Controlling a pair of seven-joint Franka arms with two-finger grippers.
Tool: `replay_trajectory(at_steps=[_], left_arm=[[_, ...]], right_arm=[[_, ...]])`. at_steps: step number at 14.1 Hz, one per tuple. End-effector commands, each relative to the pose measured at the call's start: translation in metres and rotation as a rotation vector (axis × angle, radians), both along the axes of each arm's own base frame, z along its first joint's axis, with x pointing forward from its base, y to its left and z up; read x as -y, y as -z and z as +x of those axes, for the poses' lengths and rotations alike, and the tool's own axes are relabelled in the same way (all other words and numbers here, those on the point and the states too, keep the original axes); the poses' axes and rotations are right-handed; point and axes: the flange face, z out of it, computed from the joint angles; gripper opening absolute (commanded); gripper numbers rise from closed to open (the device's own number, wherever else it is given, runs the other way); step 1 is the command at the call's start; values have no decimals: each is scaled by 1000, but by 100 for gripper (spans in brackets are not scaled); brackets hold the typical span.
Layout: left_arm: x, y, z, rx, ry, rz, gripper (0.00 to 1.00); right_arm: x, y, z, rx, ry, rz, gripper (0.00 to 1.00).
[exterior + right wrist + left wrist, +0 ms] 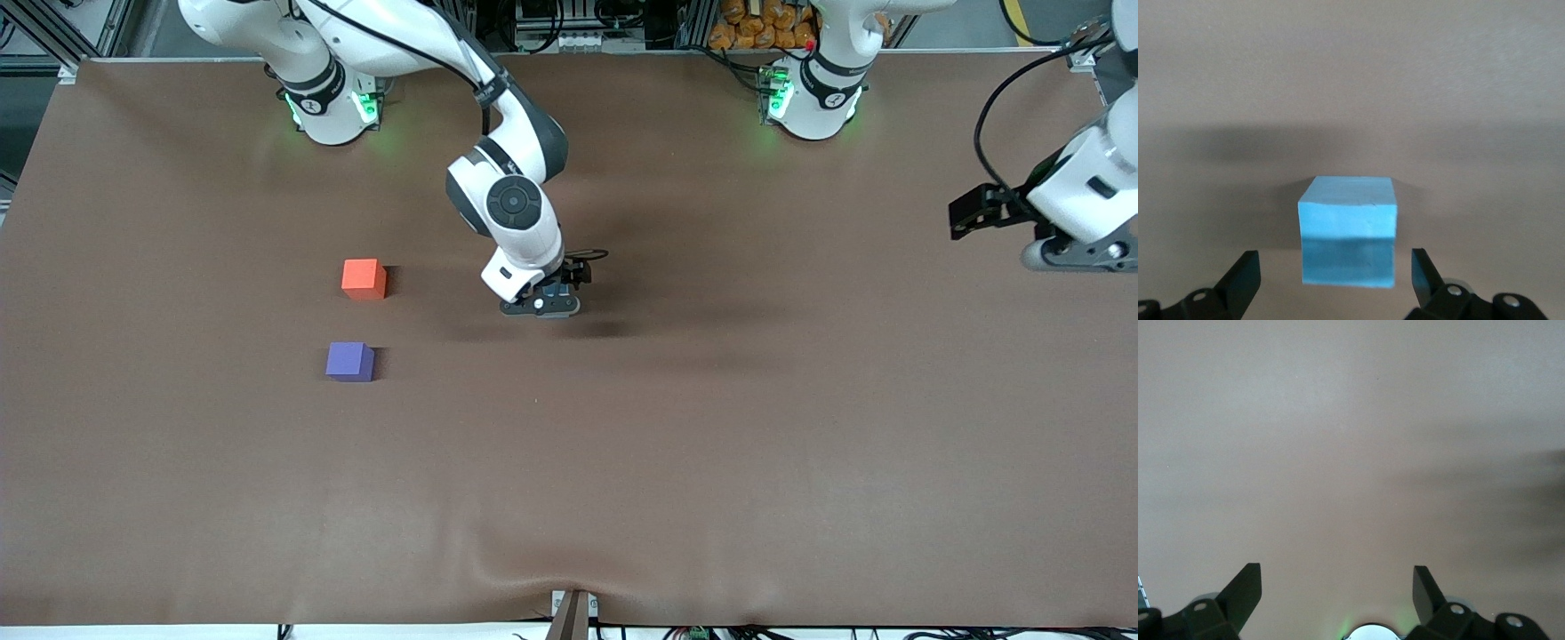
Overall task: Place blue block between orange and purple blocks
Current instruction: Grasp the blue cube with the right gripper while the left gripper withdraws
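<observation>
Blue block [1347, 232]: matte sky-blue cube, square to the right claw [1335, 283], on the counter [711, 427] between its spread fingers. Left claw [1337, 600] released, waiting over the counter's end.

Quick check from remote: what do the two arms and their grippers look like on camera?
Both arms are glossy white with dark grey joint bands, black cables along them, and green lights at the bases. The right gripper and the left gripper are black with grey bodies; their fingers are angular black wedges.
</observation>
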Motion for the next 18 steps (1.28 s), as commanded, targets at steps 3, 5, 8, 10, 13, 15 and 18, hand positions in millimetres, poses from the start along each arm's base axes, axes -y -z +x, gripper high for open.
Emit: replay_trajectory(at_steps=[3,5,8,10,13,15,18], left_arm=[[11,-11,-12,11,-57,-57,100],[11,-16,-16,17,-87,-59,100],[10,-22,-21,15,-96,-59,100],[4,-22,-23,4,-114,-57,100],[-8,-31,-27,21,-107,-63,100],[-6,-32,-29,22,-59,-65,100],[-6,-35,-29,30,-31,-60,100]], right_arm=[[-1,21,-2,2,24,-18,94],[5,21,3,-3,33,-26,12],[25,-18,24,-29,84,-38,0],[74,-82,55,-89,137,-57,0],[173,-156,83,-159,58,-42,0],[245,-177,92,-179,-1,-13,0],[317,-160,87,-207,-39,4,0]])
